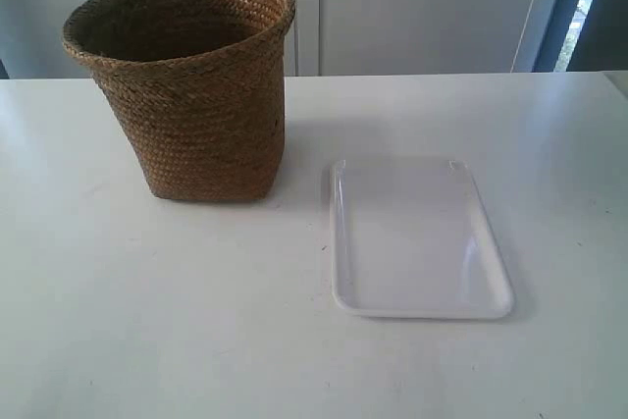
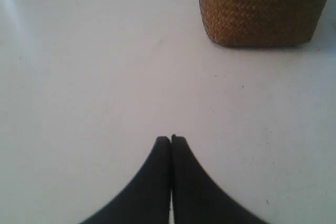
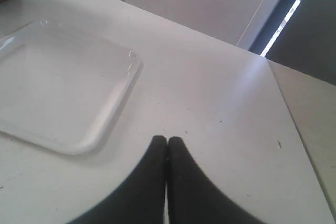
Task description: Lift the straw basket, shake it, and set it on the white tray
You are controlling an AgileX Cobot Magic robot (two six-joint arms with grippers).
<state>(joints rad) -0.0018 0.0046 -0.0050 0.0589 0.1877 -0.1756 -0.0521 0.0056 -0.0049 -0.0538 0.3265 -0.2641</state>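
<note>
The brown woven straw basket [image 1: 196,95] stands upright on the white table at the exterior view's left, its dark inside showing under the flared rim. To its right lies the white tray [image 1: 417,242], flat and with nothing on it. Neither arm shows in the exterior view. My left gripper [image 2: 170,139] is shut with nothing in it, over bare table some way short of the straw basket's base [image 2: 262,9]. My right gripper [image 3: 167,140] is also shut on nothing, beside a rounded corner of the white tray [image 3: 63,87].
The white table [image 1: 147,321] ends at its far edge against a pale wall and panels. In the right wrist view a table edge [image 3: 291,114] runs close by, with a dark opening behind it.
</note>
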